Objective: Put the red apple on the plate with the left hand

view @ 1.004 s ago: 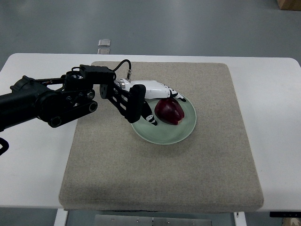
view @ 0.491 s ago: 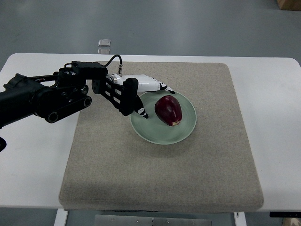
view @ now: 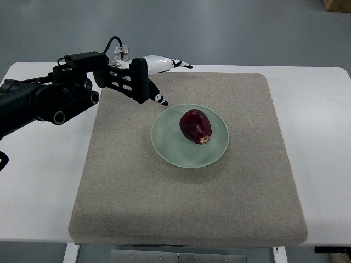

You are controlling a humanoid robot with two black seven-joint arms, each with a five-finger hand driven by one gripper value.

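Red apple [view: 196, 125] rests on pale green plate [view: 169, 149], right of centre | left hand [view: 151, 74] at plate's 11 o'clock, fingers spread, empty | apple looks firm, smooth, roll-prone; best cupped around its widest part | placement appears complete

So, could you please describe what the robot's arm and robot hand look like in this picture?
Only the left arm shows. It is matte black and bulky, with round joint housings and a boxy wrist section. A thin black cable loops above the wrist. The left robot hand has a glossy white shell over black linkage fingers, with black-and-white markings at the fingertips.
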